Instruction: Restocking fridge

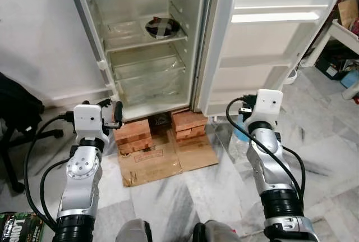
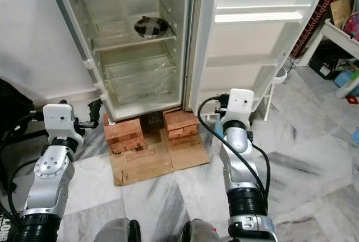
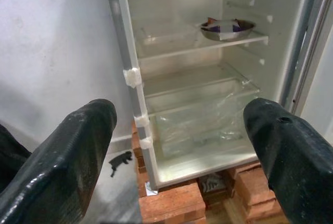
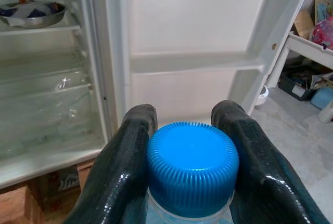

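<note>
Right wrist view shows a bottle with a blue cap squeezed tight between the right gripper fingers, held low in front of the open fridge. It is not inside yet, so I think that job is left. One metal bowl already sits on a shelf. The door shelves look bare. The left gripper is spread wide, holding nothing.
</note>
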You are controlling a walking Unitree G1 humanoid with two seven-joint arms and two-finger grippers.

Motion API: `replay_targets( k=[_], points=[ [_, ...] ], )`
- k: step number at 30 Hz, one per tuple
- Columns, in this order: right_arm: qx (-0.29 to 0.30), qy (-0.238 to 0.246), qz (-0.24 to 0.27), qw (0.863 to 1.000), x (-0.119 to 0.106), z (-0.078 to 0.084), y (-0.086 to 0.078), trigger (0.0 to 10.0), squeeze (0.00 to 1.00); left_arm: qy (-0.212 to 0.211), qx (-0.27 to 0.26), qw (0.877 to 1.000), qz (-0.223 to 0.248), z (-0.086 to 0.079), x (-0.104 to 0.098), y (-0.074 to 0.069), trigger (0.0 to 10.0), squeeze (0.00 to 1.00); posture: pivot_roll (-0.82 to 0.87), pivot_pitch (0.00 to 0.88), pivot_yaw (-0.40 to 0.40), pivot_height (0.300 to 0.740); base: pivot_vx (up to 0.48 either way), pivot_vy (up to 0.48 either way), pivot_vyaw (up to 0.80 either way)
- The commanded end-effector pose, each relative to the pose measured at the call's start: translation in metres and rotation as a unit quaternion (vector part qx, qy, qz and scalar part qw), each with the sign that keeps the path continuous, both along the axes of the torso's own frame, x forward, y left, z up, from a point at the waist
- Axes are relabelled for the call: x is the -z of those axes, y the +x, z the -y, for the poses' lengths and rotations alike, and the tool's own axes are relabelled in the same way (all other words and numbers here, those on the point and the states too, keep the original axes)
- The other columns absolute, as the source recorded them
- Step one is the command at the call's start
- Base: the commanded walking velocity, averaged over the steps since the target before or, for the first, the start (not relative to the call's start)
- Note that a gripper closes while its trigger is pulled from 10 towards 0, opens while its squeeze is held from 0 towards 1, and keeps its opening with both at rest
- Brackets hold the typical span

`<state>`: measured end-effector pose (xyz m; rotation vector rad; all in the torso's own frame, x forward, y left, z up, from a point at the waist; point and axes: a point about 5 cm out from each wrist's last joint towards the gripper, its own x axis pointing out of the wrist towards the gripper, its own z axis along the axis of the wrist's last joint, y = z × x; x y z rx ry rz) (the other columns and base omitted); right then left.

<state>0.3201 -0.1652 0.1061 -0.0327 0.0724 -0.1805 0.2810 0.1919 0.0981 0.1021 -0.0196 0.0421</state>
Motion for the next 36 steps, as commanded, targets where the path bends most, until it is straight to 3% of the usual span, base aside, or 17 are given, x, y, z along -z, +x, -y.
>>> replay_targets(
  k=[1, 12, 26, 36],
  points=[
    [0.011, -0.007, 0.019, 1.000, -0.008, 0.011, 0.003, 10.0, 0.00, -0.002, 0.013, 1.000, -0.004, 0.007, 0.004, -0.001, 10.0, 0.00, 0.04, 0.021, -0.025, 0.740, 0.000, -0.416, 0.00],
    [0.011, -0.008, 0.026, 1.000, -0.009, 0.013, 0.004, 10.0, 0.00, -0.007, 0.015, 1.000, -0.003, 0.010, 0.003, 0.001, 10.0, 0.00, 0.02, 0.043, -0.029, 0.740, 0.272, -0.391, 0.00],
    [-0.004, -0.010, 0.029, 1.000, -0.012, 0.012, 0.006, 10.0, 0.00, -0.031, -0.005, 0.999, -0.013, 0.005, 0.007, -0.001, 10.0, 0.00, 0.02, 0.075, -0.044, 0.740, 0.449, 0.000, -0.30],
    [-0.053, 0.011, 0.023, 0.998, -0.011, -0.002, 0.010, 10.0, 0.00, -0.037, -0.016, 0.999, -0.020, 0.004, 0.009, -0.001, 10.0, 0.00, 0.02, 0.080, -0.045, 0.740, 0.197, 0.387, 0.00]
  ],
)
